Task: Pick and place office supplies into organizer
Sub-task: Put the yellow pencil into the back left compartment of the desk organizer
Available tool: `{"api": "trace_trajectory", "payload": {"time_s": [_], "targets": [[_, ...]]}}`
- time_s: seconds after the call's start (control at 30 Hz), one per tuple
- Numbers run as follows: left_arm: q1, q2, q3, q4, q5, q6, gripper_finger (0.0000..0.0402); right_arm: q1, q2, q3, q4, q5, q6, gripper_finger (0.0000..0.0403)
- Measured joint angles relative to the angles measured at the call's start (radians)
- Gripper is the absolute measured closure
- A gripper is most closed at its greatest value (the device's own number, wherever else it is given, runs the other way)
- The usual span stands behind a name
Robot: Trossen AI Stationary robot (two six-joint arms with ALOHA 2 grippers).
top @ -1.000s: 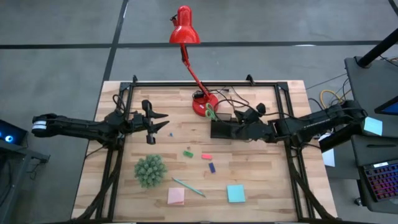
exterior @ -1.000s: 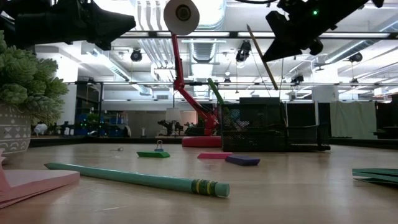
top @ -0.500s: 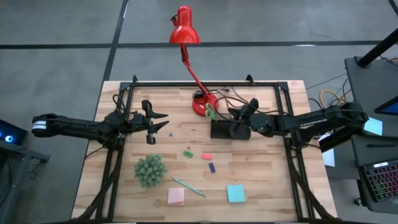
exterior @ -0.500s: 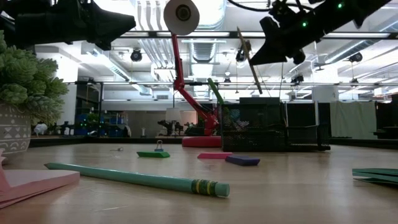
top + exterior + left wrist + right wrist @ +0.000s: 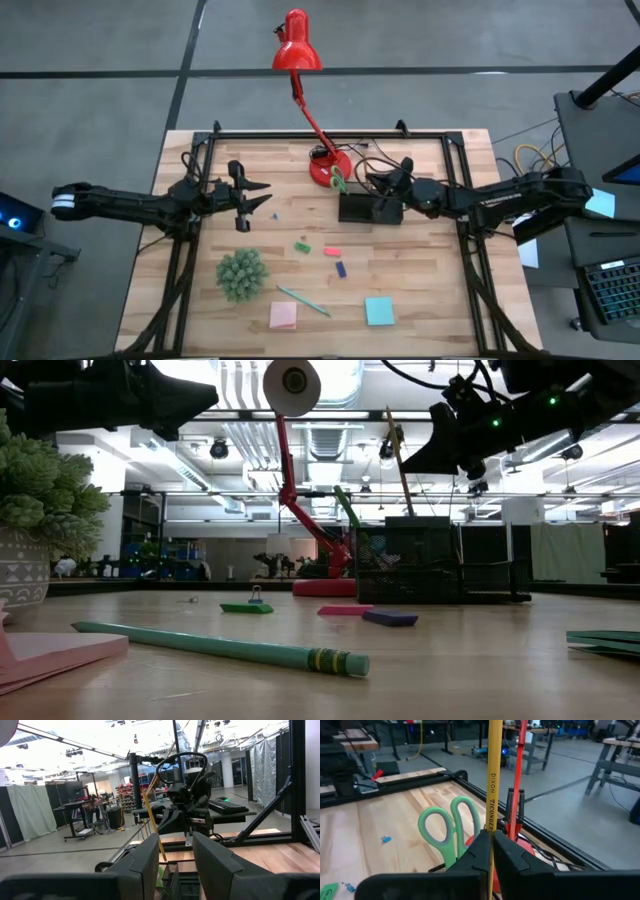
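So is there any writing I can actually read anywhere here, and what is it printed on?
"DIXON TICONDEROGA", only partly in view: printed lengthwise on the yellow pencil clamped in the right gripper, beside the green-handled scissors.
Nothing else is readable: the teal pencil shows bands near its end but no legible text, and signs in the room behind are too small.

- Right gripper (image 5: 432, 460), upper right, clamped on a pencil (image 5: 399, 455) that hangs nearly upright above the black organizer (image 5: 420, 560).
- Green scissors handle (image 5: 346, 508) rises beside the organizer.
- Red lamp (image 5: 300, 480) stands behind.
- Teal pencil (image 5: 220, 648) lies in the foreground.
- Green (image 5: 246, 608), pink (image 5: 343, 610) and purple (image 5: 390, 618) pieces lie mid-table.
- Pink pad (image 5: 45, 657) at lower left.
- Left arm (image 5: 100, 395) along the top left.
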Motion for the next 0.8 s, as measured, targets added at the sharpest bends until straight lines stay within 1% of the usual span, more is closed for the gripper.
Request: {"api": "trace_trajectory", "payload": {"time_s": [0.23,0.4,0.57,0.73,0.8], "targets": [[0.0,0.0,0.0,0.0,0.0,0.0,0.0294,0.0,0.0,-0.063,0.111,-0.003,-0.03,0.0394],[0.0,0.0,0.0,0.0,0.0,0.0,0.0294,0.0,0.002,-0.136,0.241,-0.004,-0.047,0.0394],[0.0,0.0,0.0,0.0,0.0,0.0,0.0294,-0.013,0.002,-0.203,0.387,-0.064,-0.07,0.0394],[0.0,0.0,0.0,0.0,0.0,0.0,0.0295,-0.02,0.002,-0.225,0.417,-0.086,-0.087,0.0394],[0.0,0.0,0.0,0.001,0.0,0.0,0.0295,-0.022,0.002,-0.227,0.418,-0.113,-0.092,0.0394]]}}
